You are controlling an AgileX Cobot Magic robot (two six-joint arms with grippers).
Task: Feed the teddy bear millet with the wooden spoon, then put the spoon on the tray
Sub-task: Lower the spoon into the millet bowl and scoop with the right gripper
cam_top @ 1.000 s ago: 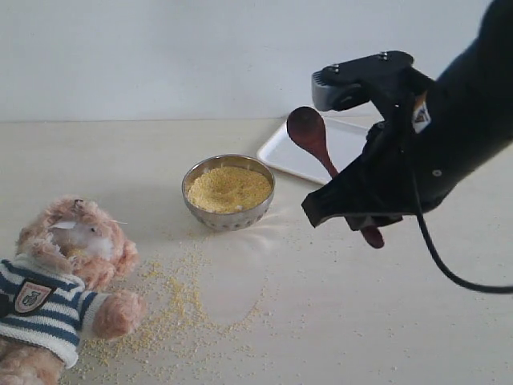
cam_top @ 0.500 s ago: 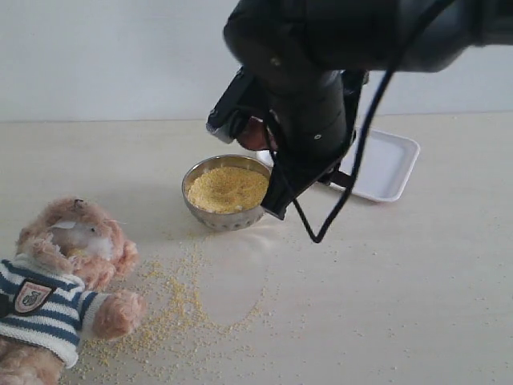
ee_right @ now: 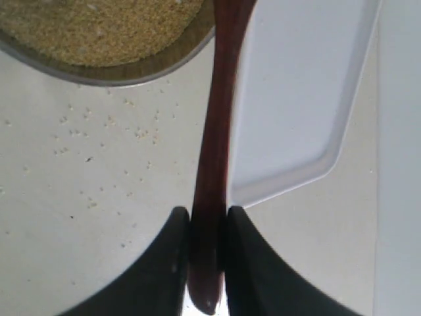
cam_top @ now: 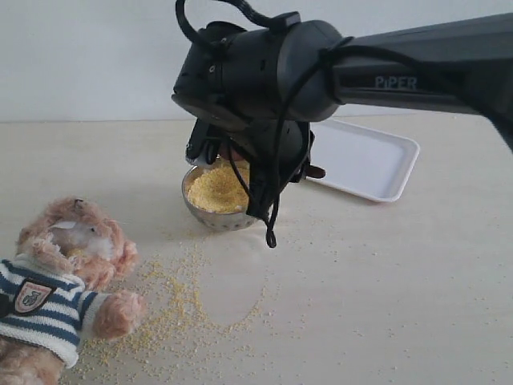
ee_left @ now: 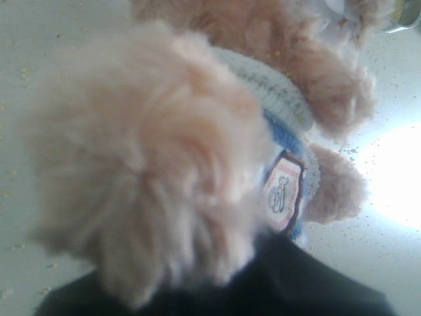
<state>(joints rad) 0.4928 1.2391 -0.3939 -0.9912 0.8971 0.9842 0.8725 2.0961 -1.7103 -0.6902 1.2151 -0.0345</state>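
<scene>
Right wrist view: spoon (ee_right: pixel 220 118) handle pinched tight in right claw (ee_right: pixel 208 220), running past bowl (ee_right: pixel 151 66) rim
Arm (cam_top: pixel 417 72): stretched over bowl, wrist bent down
Bear (cam_top: pixel 68 281): well left of bowl
Left claw (ee_left: pixel 217 293): against bear's fur, grip unclear

The long black robot arm (cam_top: pixel 433 72) reaching in from the right carries the pale grey word "PiPER" on its side. The shield-shaped badge (cam_top: pixel 30 297) on the navy-and-white striped sweater (cam_top: pixel 50 321) of the fuzzy light-brown plush teddy bear (cam_top: pixel 80 241) bears a small emblem, but no lettering on it can be read. In the left wrist view the badge (ee_left: pixel 281 193) is equally blurred.
</scene>
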